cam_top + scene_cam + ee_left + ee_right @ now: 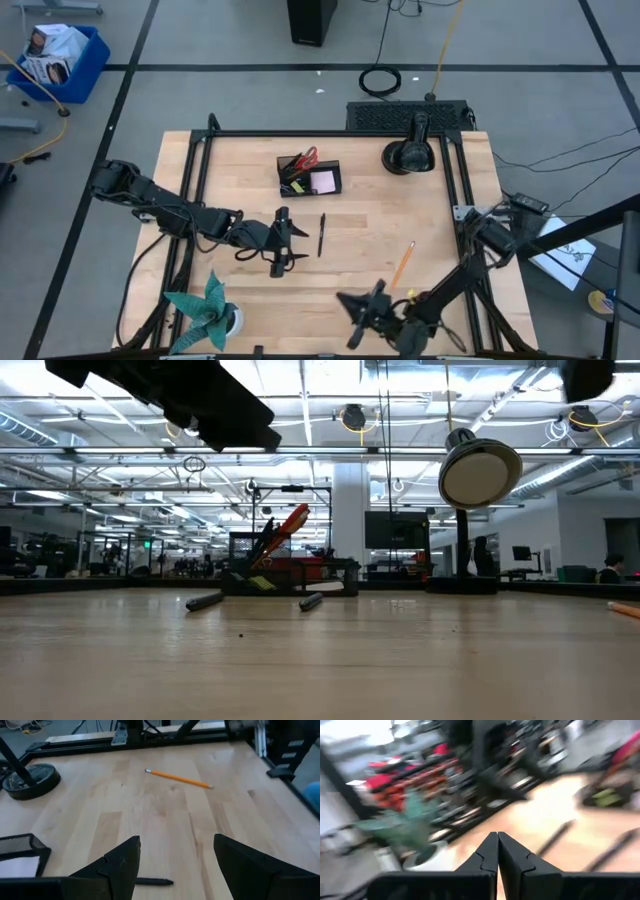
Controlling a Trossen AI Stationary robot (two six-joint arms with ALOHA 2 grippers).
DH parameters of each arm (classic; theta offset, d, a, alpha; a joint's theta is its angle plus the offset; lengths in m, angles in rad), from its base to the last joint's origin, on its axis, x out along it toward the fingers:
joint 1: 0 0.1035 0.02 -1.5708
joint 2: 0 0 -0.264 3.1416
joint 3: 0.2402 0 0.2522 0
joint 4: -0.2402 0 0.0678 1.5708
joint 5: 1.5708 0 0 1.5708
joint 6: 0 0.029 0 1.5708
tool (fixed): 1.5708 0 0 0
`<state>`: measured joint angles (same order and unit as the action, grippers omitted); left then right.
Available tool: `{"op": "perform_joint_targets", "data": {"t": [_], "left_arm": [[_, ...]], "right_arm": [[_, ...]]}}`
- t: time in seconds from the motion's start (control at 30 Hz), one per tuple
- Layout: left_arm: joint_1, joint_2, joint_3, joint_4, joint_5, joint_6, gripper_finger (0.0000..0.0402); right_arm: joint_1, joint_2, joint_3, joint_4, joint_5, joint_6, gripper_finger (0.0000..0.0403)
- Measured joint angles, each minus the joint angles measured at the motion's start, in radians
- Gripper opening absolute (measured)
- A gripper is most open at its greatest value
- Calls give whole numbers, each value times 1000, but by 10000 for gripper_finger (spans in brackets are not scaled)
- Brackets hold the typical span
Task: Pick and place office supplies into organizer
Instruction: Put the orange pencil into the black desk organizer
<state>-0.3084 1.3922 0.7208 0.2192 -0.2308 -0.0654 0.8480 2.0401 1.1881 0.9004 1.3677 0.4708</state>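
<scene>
The black pen (322,235) lies on the tabletop (380,215) just beside the left hand (287,240), whose fingers (115,865) are spread wide with nothing between them, pointing toward the pen from its left in the high view. The orange pencil (402,266) lies well apart toward the right side, near the right hand (362,318), whose fingers (485,855) are pressed together and empty at the tabletop's near edge. The organizer (309,177) sits beyond the pen, with red-handled scissors (308,157) and a pink sticky-note pad (323,181) in it.
</scene>
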Motion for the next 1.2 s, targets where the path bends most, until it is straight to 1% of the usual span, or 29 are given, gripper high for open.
{"op": "perform_joint_targets", "data": {"t": [0.07, 0.17, 0.3, 0.37, 0.43, 0.5, 0.57, 0.63, 0.77, 0.83, 0.9, 0.93, 1.03, 1.13, 1.2], "left_arm": [[0, 0, 0, -2, 2, -8, 257], [0, 0, 0, -2, 2, 0, 257], [0, 0, 0, 22, 3, 0, 257], [0, 0, 0, 47, 3, 0, 257], [0, 0, 0, 65, 3, 11, 257], [0, 0, 0, 82, 4, 37, 257], [2, 0, 0, 94, 2, 53, 257], [2, 0, 0, 99, 2, 48, 257], [2, 0, 0, 89, 1, 41, 257], [2, 0, 0, 73, -2, 31, 257], [2, 0, 0, 61, -2, 16, 257], [0, 0, 0, 61, -2, 10, 257], [-5, 0, 0, 62, 17, 11, 257], [-9, 0, 0, 61, 20, 11, 257], [-9, 0, 0, 59, 21, 11, 257]], "right_arm": [[-7, 36, 34, 0, -78, 60, 0], [11, 74, 60, -89, -79, 146, 0], [51, 102, 57, -312, 54, 296, 0], [62, 121, 58, -397, 99, 412, 0], [62, 152, 57, -420, 71, 468, 0], [57, 178, 57, -421, 5, 473, 0], [55, 200, 60, -397, -7, 510, 0], [55, 218, 66, -396, 24, 506, 0], [55, 204, 62, -392, 139, 447, 0], [55, 192, 62, -357, 186, 402, 0], [51, 192, 62, -282, 198, 317, 0], [48, 192, 62, -244, 183, 268, 0], [30, 192, 63, -156, 45, 148, 0], [7, 192, 63, -143, -95, 118, 0], [3, 192, 63, -161, -107, 127, 0]]}}
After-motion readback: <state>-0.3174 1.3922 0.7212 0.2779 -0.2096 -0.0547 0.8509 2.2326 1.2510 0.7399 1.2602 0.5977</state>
